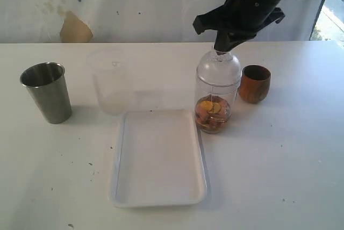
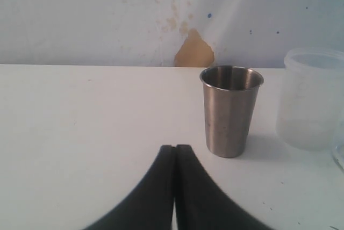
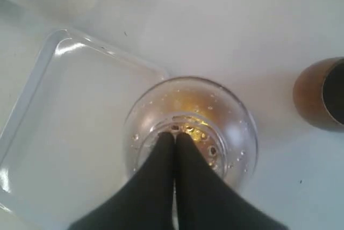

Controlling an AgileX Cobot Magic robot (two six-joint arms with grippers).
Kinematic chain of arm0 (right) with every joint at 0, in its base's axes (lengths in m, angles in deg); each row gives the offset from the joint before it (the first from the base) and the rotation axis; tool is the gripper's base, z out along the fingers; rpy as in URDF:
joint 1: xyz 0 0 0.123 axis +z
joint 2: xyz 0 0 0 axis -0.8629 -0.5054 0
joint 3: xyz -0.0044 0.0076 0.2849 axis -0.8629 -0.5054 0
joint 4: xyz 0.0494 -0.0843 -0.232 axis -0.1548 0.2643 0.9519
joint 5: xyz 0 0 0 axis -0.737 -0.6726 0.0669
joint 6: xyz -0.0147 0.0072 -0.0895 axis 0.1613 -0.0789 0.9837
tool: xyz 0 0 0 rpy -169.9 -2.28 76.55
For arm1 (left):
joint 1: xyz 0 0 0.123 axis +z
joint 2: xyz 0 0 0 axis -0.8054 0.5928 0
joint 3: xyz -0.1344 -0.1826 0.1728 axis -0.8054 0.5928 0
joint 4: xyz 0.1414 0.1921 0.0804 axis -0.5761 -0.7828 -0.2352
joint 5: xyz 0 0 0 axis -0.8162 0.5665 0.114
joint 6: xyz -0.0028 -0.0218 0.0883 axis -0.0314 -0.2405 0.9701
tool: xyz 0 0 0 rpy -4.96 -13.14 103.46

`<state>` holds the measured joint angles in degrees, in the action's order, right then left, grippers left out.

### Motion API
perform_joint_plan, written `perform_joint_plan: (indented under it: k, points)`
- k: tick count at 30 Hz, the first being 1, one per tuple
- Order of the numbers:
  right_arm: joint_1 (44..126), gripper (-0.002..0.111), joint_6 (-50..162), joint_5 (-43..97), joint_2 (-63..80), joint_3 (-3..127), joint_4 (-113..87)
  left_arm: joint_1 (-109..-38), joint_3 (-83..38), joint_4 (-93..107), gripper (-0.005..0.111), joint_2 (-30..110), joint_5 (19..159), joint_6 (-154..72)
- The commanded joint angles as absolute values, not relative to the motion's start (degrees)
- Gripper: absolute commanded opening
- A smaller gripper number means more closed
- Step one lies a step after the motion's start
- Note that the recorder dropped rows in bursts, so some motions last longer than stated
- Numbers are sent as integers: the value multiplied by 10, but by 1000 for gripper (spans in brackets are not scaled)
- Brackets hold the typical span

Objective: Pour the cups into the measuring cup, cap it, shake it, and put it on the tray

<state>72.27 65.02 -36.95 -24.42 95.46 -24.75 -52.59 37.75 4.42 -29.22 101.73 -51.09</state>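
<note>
A stained white wall (image 1: 150, 4) backs the white table (image 1: 279, 176). At centre right of the exterior view the measuring cup (image 1: 213, 106) stands upright, with yellow-brown pieces in its bottom and the dome lid (image 1: 218, 69) already on it. The right gripper (image 3: 175, 141), fingers pressed together around nothing, meets the lid's crown, probably to seat it. The tray (image 1: 116, 176) lies just left, ready to receive the measuring cup, and the wooden cup (image 1: 255, 83) stands to its right. At far left the left gripper (image 2: 175, 152), also closed and empty, faces the steel tumbler (image 1: 47, 91).
</note>
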Motion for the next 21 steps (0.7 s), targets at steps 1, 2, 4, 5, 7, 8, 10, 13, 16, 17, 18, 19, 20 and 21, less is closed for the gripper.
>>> perform_joint_plan:
  k: [1, 2, 4, 5, 7, 8, 10, 13, 16, 17, 18, 19, 20, 21]
  points:
    - [723, 0, 656, -354, -242, 954, -246, -526, 381, 48, 0, -295, 1017, -510]
    - [723, 0, 656, -346, -241, 954, -246, -526, 381, 48, 0, -295, 1017, -510]
    - [723, 0, 656, -336, -238, 954, -246, -526, 381, 48, 0, -295, 1017, -510]
    - [723, 0, 656, -328, -233, 954, -246, -526, 381, 48, 0, -295, 1017, -510]
    - [723, 0, 656, -324, -229, 954, -246, -526, 381, 48, 0, -295, 1017, -510]
    - [723, 0, 656, -324, -226, 954, -246, -526, 381, 48, 0, -295, 1017, -510]
    - [723, 0, 656, -324, -219, 954, -246, -526, 381, 48, 0, -295, 1017, -510]
    - [723, 0, 656, -338, -219, 954, -246, -526, 381, 48, 0, -295, 1017, -510]
    - [723, 0, 656, -350, -230, 953, -245, -526, 381, 48, 0, -295, 1017, -510]
    - [723, 0, 656, -352, -233, 953, -245, -526, 381, 48, 0, -295, 1017, -510]
    - [723, 0, 656, -354, -240, 953, -245, -526, 381, 48, 0, -295, 1017, -510]
    - [723, 0, 656, -355, -244, 953, -245, -526, 381, 48, 0, -295, 1017, -510]
    - [723, 0, 656, -357, -249, 953, -245, -526, 381, 48, 0, -295, 1017, -510]
    - [723, 0, 656, -361, -251, 953, -245, -526, 381, 48, 0, -295, 1017, -510]
